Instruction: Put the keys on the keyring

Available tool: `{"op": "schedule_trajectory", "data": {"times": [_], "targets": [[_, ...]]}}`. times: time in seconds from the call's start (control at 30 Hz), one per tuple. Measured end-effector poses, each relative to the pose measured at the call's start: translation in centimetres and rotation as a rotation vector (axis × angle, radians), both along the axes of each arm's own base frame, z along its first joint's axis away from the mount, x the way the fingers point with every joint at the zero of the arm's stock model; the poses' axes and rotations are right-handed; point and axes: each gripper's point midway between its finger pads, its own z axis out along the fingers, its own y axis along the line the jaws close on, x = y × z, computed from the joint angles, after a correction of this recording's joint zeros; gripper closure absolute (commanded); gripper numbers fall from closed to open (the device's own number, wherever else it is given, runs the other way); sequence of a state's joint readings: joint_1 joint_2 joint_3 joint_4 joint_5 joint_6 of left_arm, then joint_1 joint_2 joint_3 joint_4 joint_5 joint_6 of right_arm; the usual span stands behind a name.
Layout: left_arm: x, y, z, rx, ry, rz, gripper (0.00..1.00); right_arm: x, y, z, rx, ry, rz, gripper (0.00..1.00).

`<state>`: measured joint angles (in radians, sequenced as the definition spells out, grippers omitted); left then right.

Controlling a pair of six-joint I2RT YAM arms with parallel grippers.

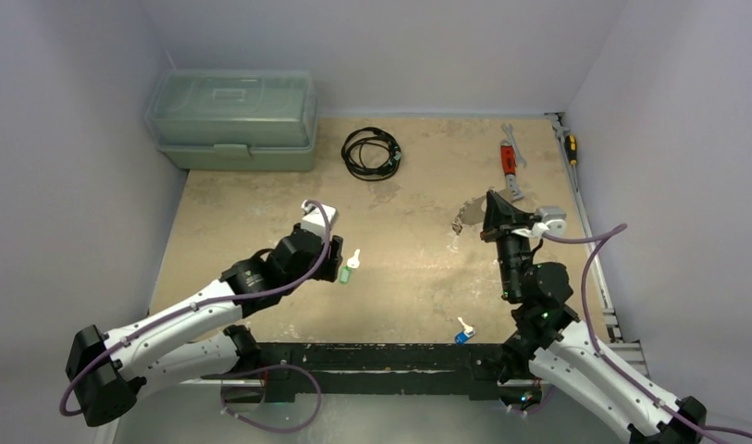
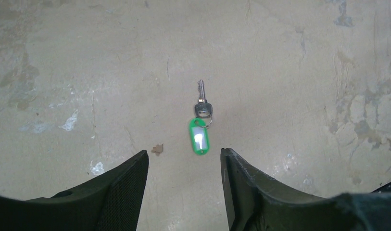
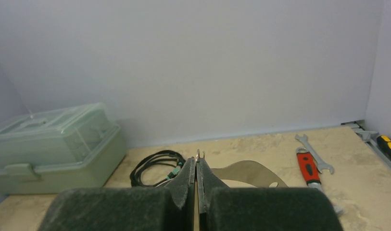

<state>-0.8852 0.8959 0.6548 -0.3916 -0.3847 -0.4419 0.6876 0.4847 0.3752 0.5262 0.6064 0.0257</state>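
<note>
So at this point the left pincer (image 2: pixel 183 153) was about half open and closing, hovering low over the table (image 2: pixel 289 57), with nothing in it. The green-tagged key (image 2: pixel 200 120) lay flat on the table just ahead of the gap between the two fingers, blade pointing away and tag end nearest the pincer. Not touching either finger as far as I could see.

Over on the right, the right pincer (image 3: pixel 197 166) was clenched tight, held up off the table, and a tiny bit of silver wire poked out above the fingertips. I'd say that was the keyring (image 3: pixel 198 153) pinched in there, though most of the loop wasn't easy to make out in the wrist view. A second key, the blue one (image 1: pixel 463 331), sat on its own near the front edge of the table, well apart from both pincers.

My read: this was the pick-up step for the green key, with the ring parked and waiting. Next move looked fiddly. Move forward and down, straddle the key and close on the head or tag, since a flat thin key can easily skid out. After that it'd need carrying over to the ring.
</note>
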Motion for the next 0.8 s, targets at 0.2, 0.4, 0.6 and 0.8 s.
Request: {"op": "schedule_trajectory", "data": {"times": [0.2,0.4,0.6,0.8], "targets": [[-0.4,-1.8,-1.0,0.085,-0.007,-0.181,0.48,0.5,1.6,-0.9,-0.045,0.022,0.057,1.00],[-0.5,-3.5,-1.7,0.257,-0.056,-0.450,0.48,0.7,2.2,-1.3,-0.061,0.031,0.078,1.00],[0.5,-3.7,-2.8,0.477,-0.145,-0.667,0.48,0.7,2.3,-1.5,-0.067,0.039,0.083,1.00],[0.1,-3.8,-4.4,0.554,-0.209,-0.809,0.56,0.7,2.3,-1.6,-0.064,0.041,0.083,1.00]]}}
